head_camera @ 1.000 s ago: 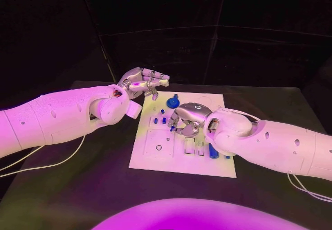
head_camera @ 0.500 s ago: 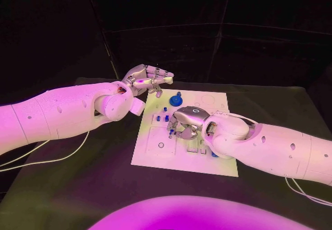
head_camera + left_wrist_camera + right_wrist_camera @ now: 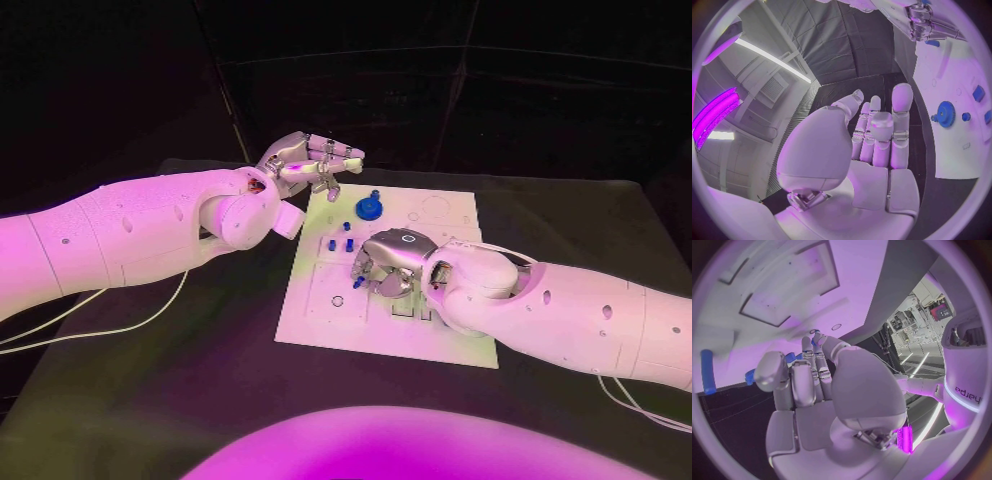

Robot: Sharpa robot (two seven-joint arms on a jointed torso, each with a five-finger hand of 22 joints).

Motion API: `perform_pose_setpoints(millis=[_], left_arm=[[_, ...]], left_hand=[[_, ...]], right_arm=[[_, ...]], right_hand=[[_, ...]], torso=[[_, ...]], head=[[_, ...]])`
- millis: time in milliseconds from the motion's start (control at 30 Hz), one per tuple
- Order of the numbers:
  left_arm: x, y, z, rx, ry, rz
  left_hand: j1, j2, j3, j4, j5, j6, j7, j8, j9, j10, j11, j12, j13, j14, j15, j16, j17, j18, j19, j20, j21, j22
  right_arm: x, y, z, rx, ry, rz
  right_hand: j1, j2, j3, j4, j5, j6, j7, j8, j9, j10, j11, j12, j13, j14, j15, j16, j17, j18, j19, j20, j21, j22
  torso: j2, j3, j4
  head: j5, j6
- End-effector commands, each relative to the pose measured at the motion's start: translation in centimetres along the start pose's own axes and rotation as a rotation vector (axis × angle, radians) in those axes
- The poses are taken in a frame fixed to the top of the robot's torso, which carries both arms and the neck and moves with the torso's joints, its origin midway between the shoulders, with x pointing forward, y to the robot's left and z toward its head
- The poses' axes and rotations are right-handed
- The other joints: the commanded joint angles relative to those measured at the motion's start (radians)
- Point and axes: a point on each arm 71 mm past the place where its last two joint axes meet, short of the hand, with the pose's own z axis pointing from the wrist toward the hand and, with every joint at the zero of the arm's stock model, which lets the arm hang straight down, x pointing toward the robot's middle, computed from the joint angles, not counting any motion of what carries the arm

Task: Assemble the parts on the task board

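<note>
Silver right robot hand [image 3: 387,262] is curling over the task board [image 3: 325,315], its hold unclear; left robot hand [image 3: 306,165] is hovering empty, fingers apart.

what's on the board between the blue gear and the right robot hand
In the head view, three small blue pegs stand on the white board between the blue gear and the right robot hand; around them the board is bare.

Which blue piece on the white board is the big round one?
The blue gear at the far end of the task board. It is wide and round, while the other blue parts are small pegs and a larger cylinder.
</note>
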Motion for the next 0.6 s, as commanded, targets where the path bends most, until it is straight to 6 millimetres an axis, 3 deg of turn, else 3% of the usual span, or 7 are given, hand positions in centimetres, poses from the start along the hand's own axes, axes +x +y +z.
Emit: perform_pose_setpoints(millis=[33,600], left_arm=[[0.1,-0.16,0.06,0.011,0.009,-0.008],[0.07,-0.13,0.09,0.009,0.011,-0.008]], left_hand=[[-0.001,0.007,-0.005,0.0,-0.002,-0.008,-0.001,-0.001,-0.001,-0.009,0.002,0.006,0.001,-0.006,0.001,-0.002,-0.001,0.01,-0.004,0.002,-0.004,-0.001],[-0.002,0.007,-0.006,0.001,-0.002,-0.008,0.0,-0.001,-0.001,-0.009,0.002,0.006,0.002,-0.006,0.001,-0.002,-0.001,0.01,-0.004,0.002,-0.005,-0.002]], right_arm=[[0.14,0.07,0.06,-0.008,0.014,-0.019],[-0.18,0.14,0.0,-0.013,-0.041,-0.027]], right_hand=[[-0.009,0.001,0.003,0.0,0.002,0.005,0.004,0.0,0.002,0.006,0.002,-0.006,-0.001,0.046,-0.006,-0.002,-0.001,-0.009,0.008,0.001,0.005,0.001],[-0.011,0.002,0.003,0.001,0.005,0.005,0.005,-0.002,0.001,0.006,0.003,-0.007,-0.001,0.045,-0.006,-0.003,-0.003,-0.009,0.009,0.001,0.007,0.003]], torso=[[0.0,0.0004,0.0005],[-0.001,0.0004,-0.0007]], head=[[0.001,-0.004],[0.005,-0.009]])
